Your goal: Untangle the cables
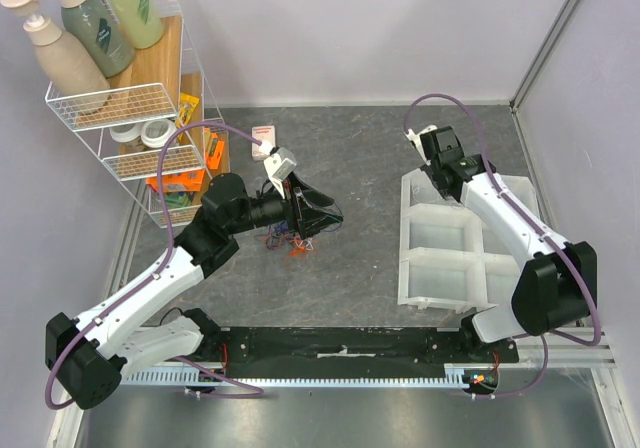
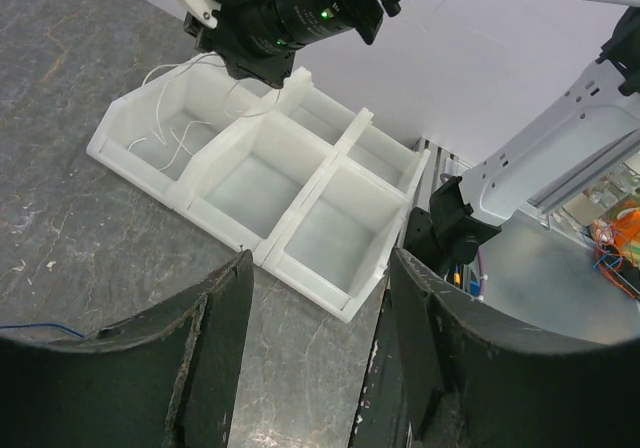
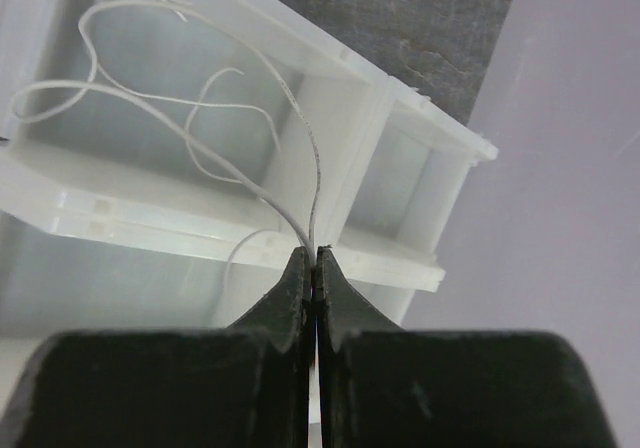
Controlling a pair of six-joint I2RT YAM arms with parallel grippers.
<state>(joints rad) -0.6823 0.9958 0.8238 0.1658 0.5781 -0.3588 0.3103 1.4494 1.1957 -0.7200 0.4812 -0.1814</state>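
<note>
White thin wires (image 3: 200, 138) curl loose in far-end compartment of plastic bin (image 3: 420, 128), ends pinched in right gripper (image 3: 312, 263), jaws tight together. Left gripper (image 2: 318, 278) gapes wide, holding nothing, near thready coloured tangle (image 1: 290, 240) mid-table (image 1: 360, 158), left of bin.

no legible text, labels, brands or numbers
</note>
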